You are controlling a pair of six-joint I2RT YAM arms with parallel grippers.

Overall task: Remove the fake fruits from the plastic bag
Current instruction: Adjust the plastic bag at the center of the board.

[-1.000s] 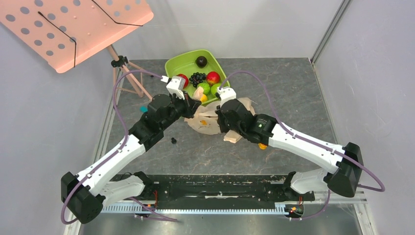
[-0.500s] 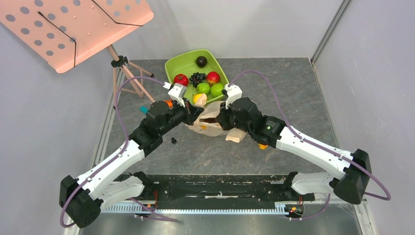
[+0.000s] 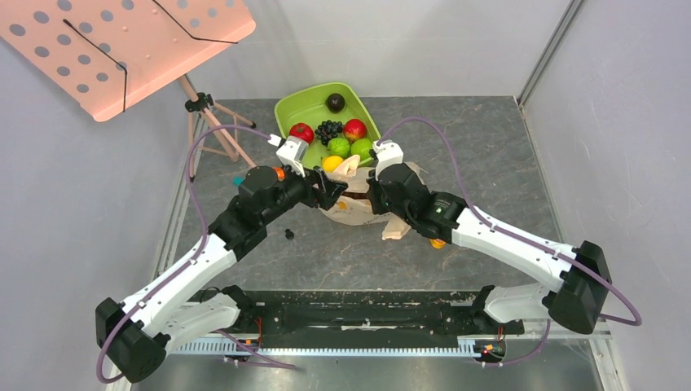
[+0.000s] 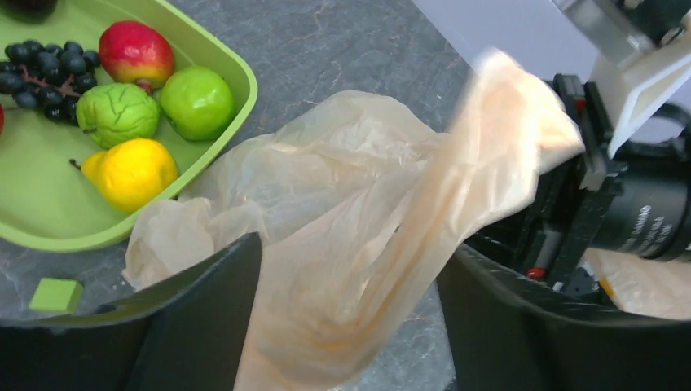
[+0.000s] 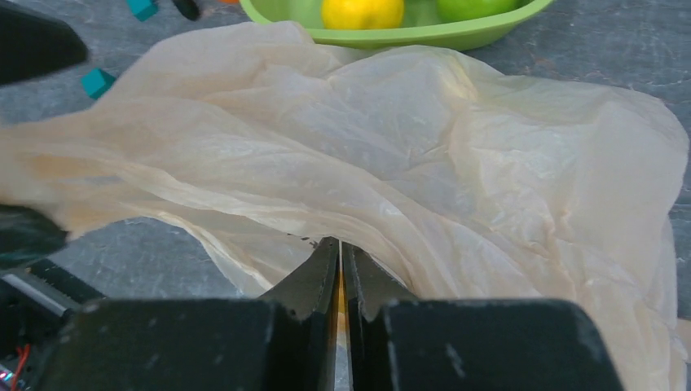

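Note:
The peach-beige plastic bag (image 3: 358, 208) lies crumpled on the table, just in front of the green tub (image 3: 285, 106). My right gripper (image 5: 341, 244) is shut on a fold of the bag's film (image 5: 456, 138) and holds it raised. My left gripper (image 4: 350, 269) stands open, with a loose strip of the bag (image 4: 358, 187) hanging between its fingers. From above, both grippers meet over the bag, the left (image 3: 332, 186) and the right (image 3: 368, 181). A round yellow fruit (image 4: 134, 171) lies in the tub by its near rim. What the bag holds is hidden by its folds.
The tub (image 4: 244, 90) also holds red and green fruits and a blackish-blue grape bunch (image 4: 45, 69). Small blocks lie around: green (image 4: 55, 293), teal (image 5: 98, 81). A pink perforated stand (image 3: 122, 49) on a tripod rises at the back left. A small orange-yellow thing (image 3: 437, 243) sits under my right arm.
My left gripper has opened and let go of the bag film, which now hangs loose between its fingers. The right gripper stays shut on the bag and has shifted slightly.

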